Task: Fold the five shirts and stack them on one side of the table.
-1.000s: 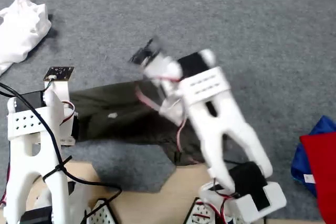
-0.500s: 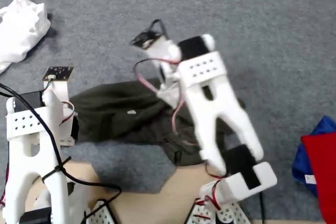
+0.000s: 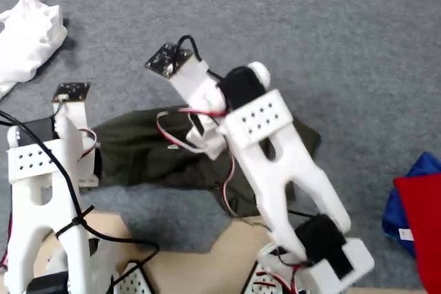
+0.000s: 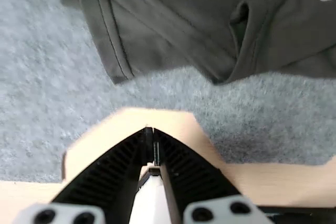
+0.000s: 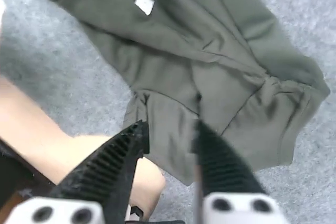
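the grey mat [image 3: 358, 39] spreads widest from twelve to three o'clock in the high view. the dark green shirt [image 3: 138, 146] sprawls rumpled at centre. its near hem lies just beside the mat's ragged edge, where bare wood [image 3: 207, 256] shows at six. a white shirt [image 3: 27, 32] is bunched at ten, well apart. a red shirt [image 3: 422, 218] touches a blue shirt [image 3: 394, 204] at the four o'clock edge. my right gripper [image 5: 168, 132] hangs above the green shirt's hem, jaws apart. my left gripper [image 4: 149, 140] is pressed closed over the wood.
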Controlling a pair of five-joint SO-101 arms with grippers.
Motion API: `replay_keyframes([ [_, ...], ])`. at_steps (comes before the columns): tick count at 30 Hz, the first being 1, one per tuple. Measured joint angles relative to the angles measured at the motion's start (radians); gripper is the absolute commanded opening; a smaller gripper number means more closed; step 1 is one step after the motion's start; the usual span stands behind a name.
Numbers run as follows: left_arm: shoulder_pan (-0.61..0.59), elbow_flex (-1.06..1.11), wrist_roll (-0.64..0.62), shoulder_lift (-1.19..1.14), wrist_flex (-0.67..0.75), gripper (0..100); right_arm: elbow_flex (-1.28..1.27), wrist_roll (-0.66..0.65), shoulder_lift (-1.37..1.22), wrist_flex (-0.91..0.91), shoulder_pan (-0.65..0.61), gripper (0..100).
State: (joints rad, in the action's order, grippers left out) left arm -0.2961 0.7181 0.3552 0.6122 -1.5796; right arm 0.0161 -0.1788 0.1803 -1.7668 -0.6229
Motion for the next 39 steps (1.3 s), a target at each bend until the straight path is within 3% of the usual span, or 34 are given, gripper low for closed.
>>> replay_keyframes([
  [4,-0.014,0.117,0.084,0.153,0.064,2,-0.115,0.0,0.123,0.0,-0.043,0.6],
  [10,-0.081,0.313,0.161,0.641,0.081,2,-0.292,0.0,0.353,0.0,-0.074,0.6],
  [16,-0.106,0.529,0.183,1.16,0.18,2,-0.471,-0.002,0.535,0.0,0.041,0.6],
  [26,-0.124,0.743,0.183,1.155,0.219,2,-0.675,-0.002,0.775,0.068,0.115,0.6],
  [35,-0.252,0.85,0.181,1.168,0.249,2,-0.836,-0.002,0.967,0.15,0.115,0.6],
  [39,-0.308,0.956,0.178,1.16,0.293,2,-0.891,0.0,0.98,0.17,0.196,0.6],
])
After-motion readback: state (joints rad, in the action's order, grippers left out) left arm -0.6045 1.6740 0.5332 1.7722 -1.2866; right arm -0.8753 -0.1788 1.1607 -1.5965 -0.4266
